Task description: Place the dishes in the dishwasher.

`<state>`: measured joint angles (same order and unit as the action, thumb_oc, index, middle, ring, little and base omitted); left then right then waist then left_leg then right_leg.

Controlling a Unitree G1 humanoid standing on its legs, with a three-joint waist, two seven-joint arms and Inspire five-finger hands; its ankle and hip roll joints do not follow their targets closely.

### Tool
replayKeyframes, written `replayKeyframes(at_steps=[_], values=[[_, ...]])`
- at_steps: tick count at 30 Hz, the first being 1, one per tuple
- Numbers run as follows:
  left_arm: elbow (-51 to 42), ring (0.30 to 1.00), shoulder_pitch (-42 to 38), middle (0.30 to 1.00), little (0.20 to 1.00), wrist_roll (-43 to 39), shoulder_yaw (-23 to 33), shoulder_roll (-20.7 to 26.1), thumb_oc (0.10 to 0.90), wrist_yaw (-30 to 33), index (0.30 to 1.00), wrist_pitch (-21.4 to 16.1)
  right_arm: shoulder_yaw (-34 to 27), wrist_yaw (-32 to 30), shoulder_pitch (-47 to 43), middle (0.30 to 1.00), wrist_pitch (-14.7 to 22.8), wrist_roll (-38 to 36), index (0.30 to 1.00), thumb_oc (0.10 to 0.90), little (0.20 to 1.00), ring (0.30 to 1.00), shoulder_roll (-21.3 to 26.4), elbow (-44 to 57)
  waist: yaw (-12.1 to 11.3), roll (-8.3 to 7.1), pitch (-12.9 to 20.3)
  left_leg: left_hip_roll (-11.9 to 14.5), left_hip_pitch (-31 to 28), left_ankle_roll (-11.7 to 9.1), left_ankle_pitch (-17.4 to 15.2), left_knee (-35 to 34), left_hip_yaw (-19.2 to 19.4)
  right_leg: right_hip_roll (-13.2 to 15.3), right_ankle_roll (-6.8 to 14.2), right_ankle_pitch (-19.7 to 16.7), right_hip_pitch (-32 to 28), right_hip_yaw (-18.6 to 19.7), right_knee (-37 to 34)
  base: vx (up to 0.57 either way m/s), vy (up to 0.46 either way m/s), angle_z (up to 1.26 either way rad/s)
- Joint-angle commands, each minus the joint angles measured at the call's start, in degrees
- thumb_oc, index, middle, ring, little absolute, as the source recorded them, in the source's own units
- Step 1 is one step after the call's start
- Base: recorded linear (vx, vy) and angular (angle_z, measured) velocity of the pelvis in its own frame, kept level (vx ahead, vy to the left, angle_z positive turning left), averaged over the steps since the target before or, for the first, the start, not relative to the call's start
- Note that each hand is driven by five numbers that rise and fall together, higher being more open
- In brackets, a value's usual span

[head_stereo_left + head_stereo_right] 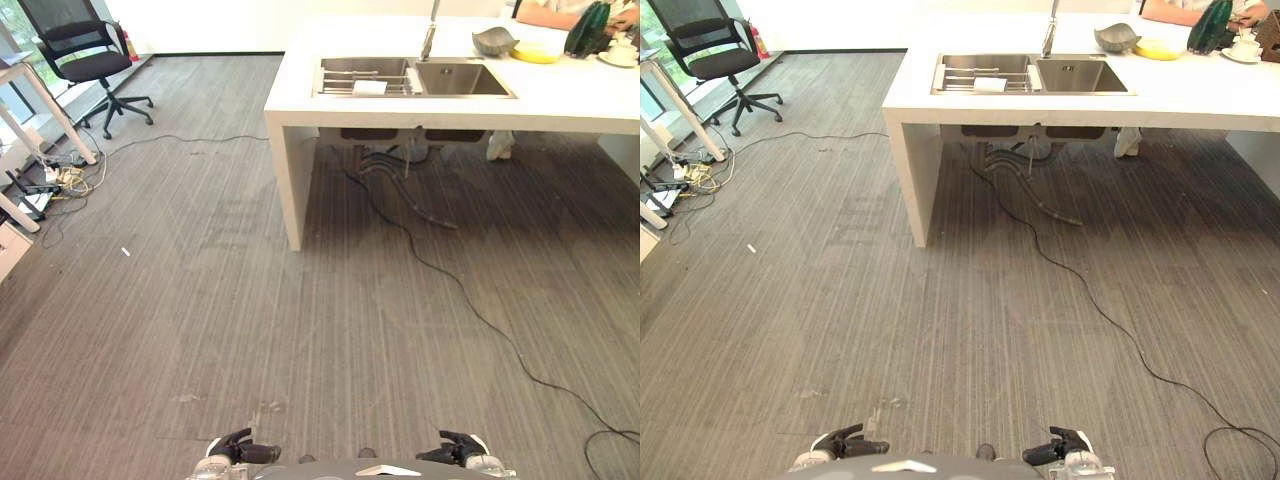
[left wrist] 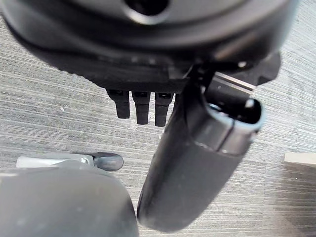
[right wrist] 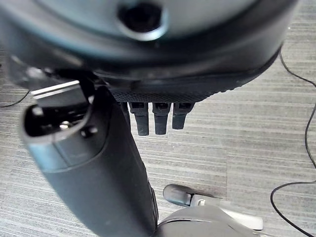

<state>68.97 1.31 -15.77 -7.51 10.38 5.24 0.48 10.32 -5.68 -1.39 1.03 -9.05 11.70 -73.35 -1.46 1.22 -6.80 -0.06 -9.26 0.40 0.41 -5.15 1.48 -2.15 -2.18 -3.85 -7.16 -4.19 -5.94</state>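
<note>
**Barely begun: both my hands are hanging empty, dishes far ahead**

So far, judging by what is showing, nothing of the dish job is being done yet. I am holding my left hand (image 1: pixel 238 448) low at my side with the fingers (image 2: pixel 140 106) relaxed and straight, gripping nothing; past them I am seeing just the grey carpet (image 1: pixel 300 330). My right hand (image 1: pixel 455 445) is hanging the same way, fingers (image 3: pixel 155 116) loose and empty over the carpet.

The dishes are sitting well ahead of both hands, on the white counter (image 1: pixel 560 100): a grey bowl (image 1: pixel 494 41) and a yellow dish (image 1: pixel 537 51) just beside it, both forward and to the right of my right hand, past the double sink (image 1: pixel 412 77). A white cup on a saucer (image 1: pixel 620 52) is standing further right, near a person's arm (image 1: pixel 548 15) resting at the counter's far edge. A rack with something pale is lying in the sink's left basin.

I am not making out a dishwasher from here. Walking over, picking up each dish, finding the dishwasher and loading it are all remaining, I reckon.
</note>
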Motion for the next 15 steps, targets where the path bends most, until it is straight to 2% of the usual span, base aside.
replayKeyframes(at_steps=[1,15], values=[[4.5,0.900,-4.1,0.900,0.900,-0.9,0.8,-2.6,0.800,1.5,0.900,-1.3,1.5,-1.0,-2.4,0.900,1.1,-0.6,0.900,0.800,0.900,0.900,1.0,-1.4,-0.6,-0.67,0.8,0.6,0.7,-2.8,-2.6,0.2,1.8,3.7,6.3,8.7,-3.0,0.1,0.9,0.00,0.000,0.00],[5.6,0.900,-5.2,0.900,0.900,-2.9,1.5,-2.5,0.800,2.8,0.900,-1.6,1.6,-1.5,-3.4,0.900,1.0,-1.9,0.900,0.800,0.900,0.900,0.9,-1.7,-0.5,-0.16,0.1,1.4,1.1,-3.4,-1.8,0.2,1.3,2.8,5.4,9.1,-2.4,0.0,0.9,0.01,-0.047,0.00]])
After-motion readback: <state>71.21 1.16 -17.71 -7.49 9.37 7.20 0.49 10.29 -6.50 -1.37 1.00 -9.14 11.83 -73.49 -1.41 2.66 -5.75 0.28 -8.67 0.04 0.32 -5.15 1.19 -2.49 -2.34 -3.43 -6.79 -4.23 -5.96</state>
